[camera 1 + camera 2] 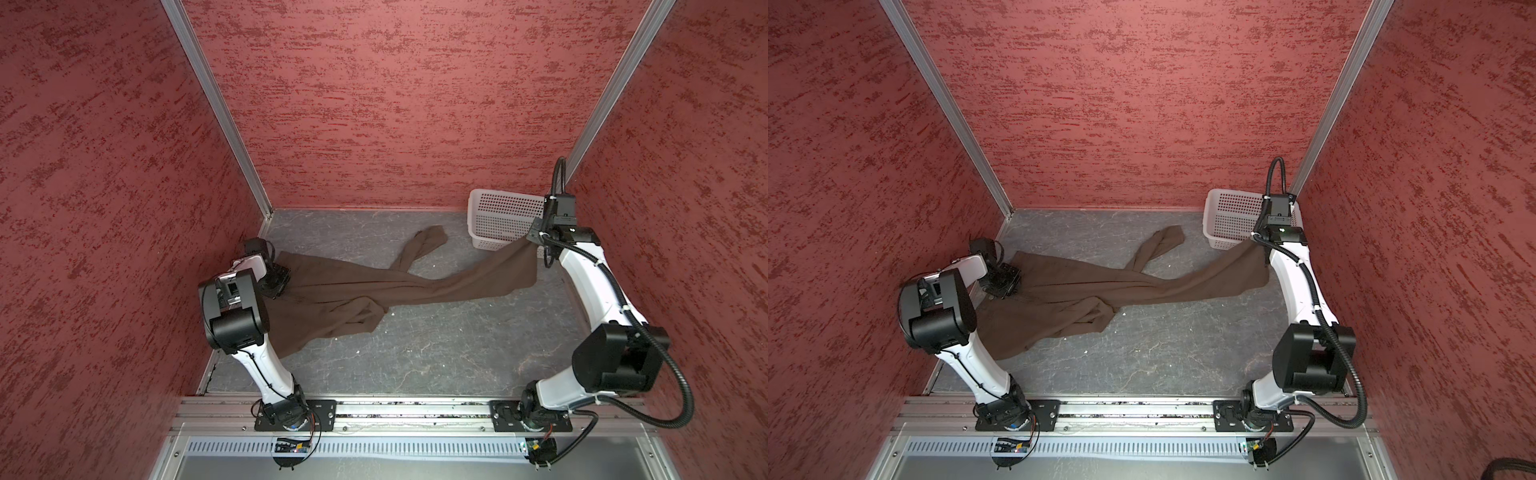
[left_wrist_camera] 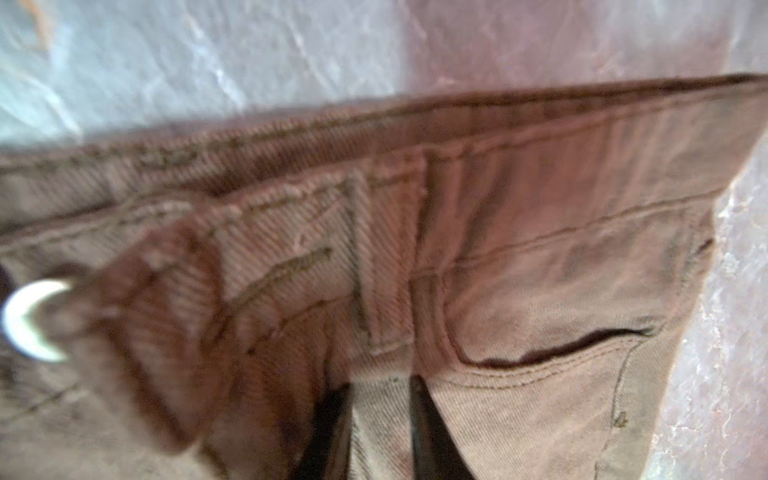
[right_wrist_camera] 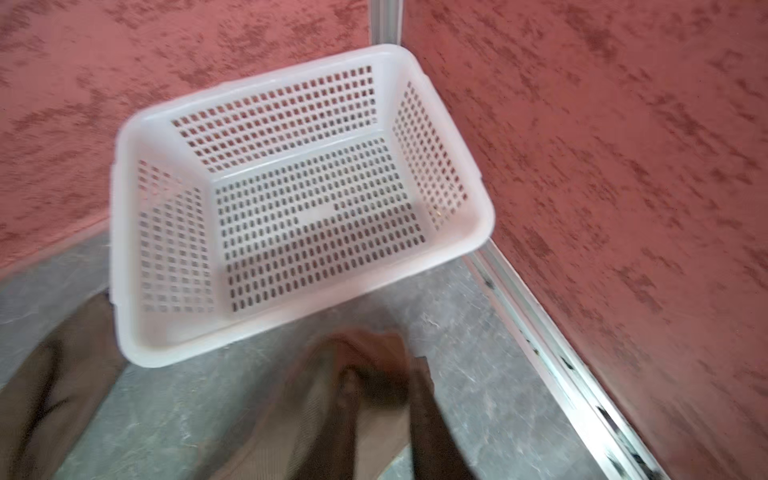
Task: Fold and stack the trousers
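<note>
The dark brown trousers (image 1: 353, 286) (image 1: 1084, 286) lie spread across the grey floor. The waist is at the left, one leg runs right and the other twists toward the back. My left gripper (image 1: 287, 289) (image 1: 1014, 286) is at the waist. In the left wrist view my left gripper (image 2: 376, 399) is partly open at waistband cloth beside a pocket (image 2: 561, 345). My right gripper (image 1: 533, 244) (image 1: 1256, 244) is at the lifted end of the right leg. In the right wrist view, which is blurred, my right gripper (image 3: 384, 374) has its fingers apart, with the hem draped over and between them.
A white perforated basket (image 1: 498, 216) (image 1: 1229, 216) (image 3: 120, 208) stands empty in the back right corner, just beyond my right gripper. Red walls close in the left, right and back sides. A metal rail carrying both arm bases (image 1: 374, 411) runs along the front.
</note>
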### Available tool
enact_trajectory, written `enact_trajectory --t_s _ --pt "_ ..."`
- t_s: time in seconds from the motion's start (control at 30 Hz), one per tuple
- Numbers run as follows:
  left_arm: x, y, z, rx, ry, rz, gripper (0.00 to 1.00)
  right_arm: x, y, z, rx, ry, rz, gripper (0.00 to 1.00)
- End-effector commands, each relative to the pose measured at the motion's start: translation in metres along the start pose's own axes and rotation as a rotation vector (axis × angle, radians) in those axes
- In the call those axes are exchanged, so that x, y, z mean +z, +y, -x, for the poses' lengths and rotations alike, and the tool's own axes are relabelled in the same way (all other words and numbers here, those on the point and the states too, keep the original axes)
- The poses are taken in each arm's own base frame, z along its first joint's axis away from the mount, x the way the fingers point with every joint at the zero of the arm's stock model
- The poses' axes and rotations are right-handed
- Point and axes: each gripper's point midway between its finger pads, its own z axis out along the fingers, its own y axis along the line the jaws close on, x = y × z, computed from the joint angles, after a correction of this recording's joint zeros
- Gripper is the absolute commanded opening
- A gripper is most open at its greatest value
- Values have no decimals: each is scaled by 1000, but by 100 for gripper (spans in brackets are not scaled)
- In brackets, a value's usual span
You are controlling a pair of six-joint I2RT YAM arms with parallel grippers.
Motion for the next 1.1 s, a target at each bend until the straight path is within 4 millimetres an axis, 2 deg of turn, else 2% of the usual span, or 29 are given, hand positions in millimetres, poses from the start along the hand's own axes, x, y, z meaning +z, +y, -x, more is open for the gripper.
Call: enact_trajectory --t_s 0.0,0.1,0.2,0.23,0.33,0.4,0.43,0.53,0.67,0.8,0.9,1.07 --pt "-14 -15 -7 82 -37 2 37 3 28 -17 28 69 165 42" --pt "-30 -32 -16 162 -61 -2 45 -7 40 -52 46 111 248 43" --pt "-48 -50 -21 225 -82 -12 49 -37 62 -87 -10 115 314 45" --pt "-53 -55 -24 240 -89 -16 49 -48 76 -99 -41 117 357 45" --pt "-64 -67 -35 280 -109 -35 52 -81 136 -144 -187 144 535 45" --pt "-65 -80 -52 320 -105 -55 53 -92 172 -177 -309 179 625 47" --pt "-65 -88 -60 344 -100 -65 54 -93 182 -187 -349 189 635 49" --pt "-60 -116 -89 446 -66 -80 57 -79 208 -213 -426 230 628 57" --pt "-57 -143 -133 574 -19 -101 59 -61 250 -216 -445 246 691 59" --pt "-46 -149 -165 656 19 -110 65 -34 282 -215 -454 249 681 63" --pt "-35 -154 -188 699 94 -120 65 -17 309 -221 -441 277 712 66" --pt "-43 -166 -230 824 127 -175 67 9 339 -231 -412 325 727 64"
